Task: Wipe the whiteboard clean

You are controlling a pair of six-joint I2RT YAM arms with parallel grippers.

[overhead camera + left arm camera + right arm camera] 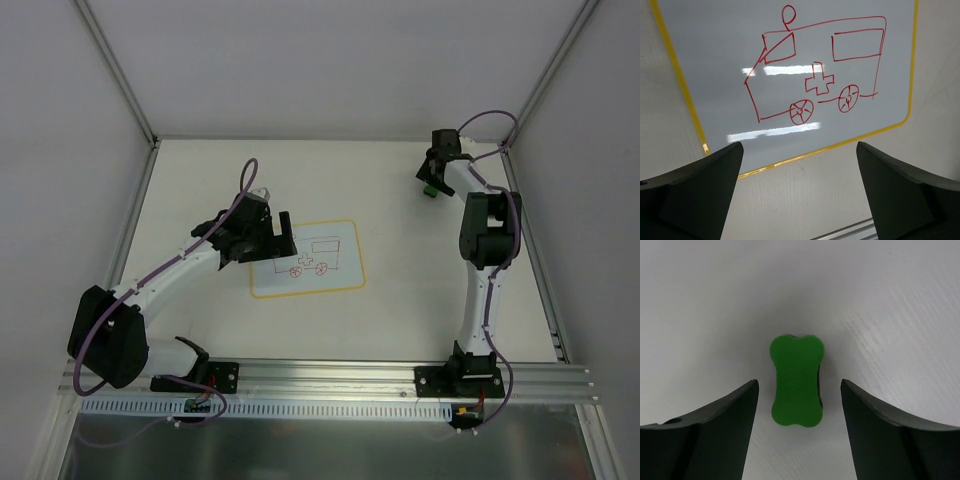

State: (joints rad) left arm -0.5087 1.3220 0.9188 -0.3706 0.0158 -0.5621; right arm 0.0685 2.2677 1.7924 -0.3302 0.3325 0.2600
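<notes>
Right wrist: green block (796, 381) between spread right jaws, apparently untouched; left jaws spread over drawn-on whiteboard (710, 60)

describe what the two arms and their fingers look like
Both match: the left arm and right arm have white links, bulky black joint housings and a purple cable looping alongside. The fingers are matte black, broad wedges with curved inner edges.

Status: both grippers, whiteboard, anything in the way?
Left gripper open, empty, by the yellow-bordered rectangular whiteboard. Red ambulance drawing unerased. Right gripper open, small green bone-shaped block between its jaws, untouched. Nothing lying on the board.
</notes>
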